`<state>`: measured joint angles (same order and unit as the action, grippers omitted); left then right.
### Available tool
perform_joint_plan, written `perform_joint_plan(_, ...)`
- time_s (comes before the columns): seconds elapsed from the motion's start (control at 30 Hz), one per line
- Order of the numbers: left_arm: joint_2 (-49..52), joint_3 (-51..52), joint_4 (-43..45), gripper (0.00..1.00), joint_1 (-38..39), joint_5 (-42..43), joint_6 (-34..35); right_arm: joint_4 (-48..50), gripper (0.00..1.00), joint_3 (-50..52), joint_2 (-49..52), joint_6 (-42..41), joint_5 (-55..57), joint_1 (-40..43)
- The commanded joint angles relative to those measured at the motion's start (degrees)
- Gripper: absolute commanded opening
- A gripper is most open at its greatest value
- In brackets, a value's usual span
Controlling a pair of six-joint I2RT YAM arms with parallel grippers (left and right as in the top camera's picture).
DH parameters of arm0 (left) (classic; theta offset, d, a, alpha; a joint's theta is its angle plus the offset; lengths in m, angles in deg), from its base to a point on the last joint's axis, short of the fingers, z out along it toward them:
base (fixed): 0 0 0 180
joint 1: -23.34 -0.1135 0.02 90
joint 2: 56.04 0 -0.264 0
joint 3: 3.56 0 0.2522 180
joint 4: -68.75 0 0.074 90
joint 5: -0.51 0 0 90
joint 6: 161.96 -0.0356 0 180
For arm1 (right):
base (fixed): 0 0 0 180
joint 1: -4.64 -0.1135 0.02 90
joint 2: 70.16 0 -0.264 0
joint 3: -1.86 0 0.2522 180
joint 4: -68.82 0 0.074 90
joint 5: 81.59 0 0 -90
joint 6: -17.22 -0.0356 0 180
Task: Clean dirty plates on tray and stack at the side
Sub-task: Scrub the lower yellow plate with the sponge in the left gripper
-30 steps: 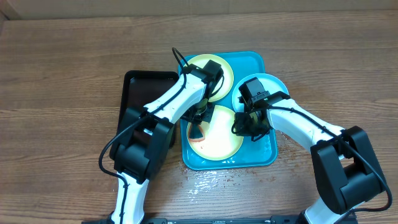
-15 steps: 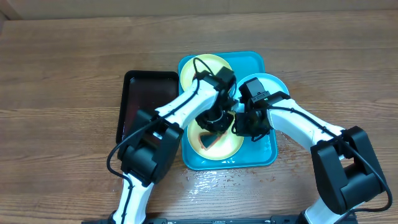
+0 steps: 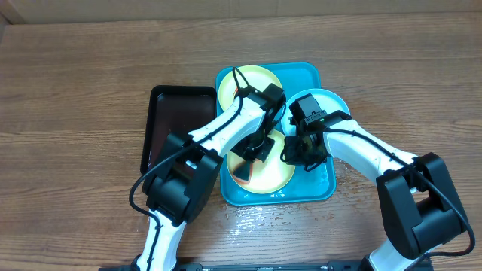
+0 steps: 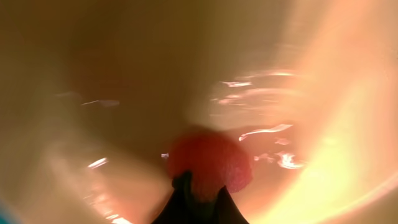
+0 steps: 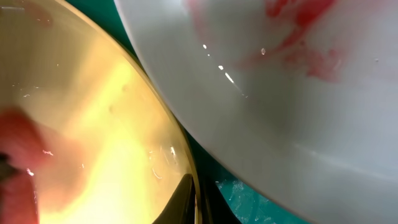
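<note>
Compared with half a second earlier, the left gripper (image 3: 248,154) had slid a bit toward the left side of the front plate (image 3: 267,175), dragging the red wad (image 4: 208,160) with it. A full second back that arm was sitting further left, so it had swung in over the tray (image 3: 310,74). The right gripper (image 3: 300,154) hadn't budged at all.

Left jaws looked pinched onto the red wad, though the wrist view was pretty blurry. Right jaws were clamped on the right-hand rim of the front plate.

Plates: the front one was pale yellow-green, lying flat in the near half of the tray, wet and shiny. The back plate (image 3: 248,81), same colour, sat in the tray's far left corner, half hidden under the left arm. The light blue plate (image 3: 327,102) was at the far right, hanging out over the tray's rim, and the right wrist view showed red smears on its whitish middle. The black tray (image 3: 177,120) lay just left of the tray on the wooden table (image 3: 90,75).
</note>
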<state>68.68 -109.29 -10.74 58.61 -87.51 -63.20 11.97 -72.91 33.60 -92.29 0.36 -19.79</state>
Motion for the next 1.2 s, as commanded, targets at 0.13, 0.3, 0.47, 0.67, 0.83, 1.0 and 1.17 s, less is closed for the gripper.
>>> perform_joint_plan(0.13, 1.2, 0.4, -0.7, 0.04, -3.6, -26.2, 7.1, -0.6, 0.04, 1.1, 0.5, -0.4, 6.1, 0.4)
perform_joint_plan(0.3, 1.2, -1.5, -0.6, 0.04, -4.5, -25.8, 7.1, -0.6, 0.04, 1.1, 0.5, -0.5, 6.1, 0.4)
perform_joint_plan(0.47, 1.2, -4.4, 0.3, 0.04, -4.8, -16.0, 2.6, -0.6, 0.04, 1.1, 0.5, -0.5, 6.1, 0.4)
perform_joint_plan(0.67, 1.2, -4.6, 3.8, 0.04, -4.9, 12.3, -6.8, -0.6, 0.04, 1.1, 0.5, -0.5, 6.1, 0.4)
perform_joint_plan(0.83, 1.2, -4.6, 7.8, 0.04, -4.4, 26.9, -8.6, -0.6, 0.04, 1.1, 0.5, -0.5, 6.1, 0.4)
perform_joint_plan(1.0, 1.2, -4.6, 8.8, 0.04, -3.7, 33.4, -8.5, -0.7, 0.04, 1.1, 0.5, -0.5, 6.1, 0.4)
perform_joint_plan(1.17, 1.2, -4.5, 4.9, 0.04, -3.9, 32.2, -8.1, -0.7, 0.04, 1.1, 0.5, -0.5, 6.1, 0.4)
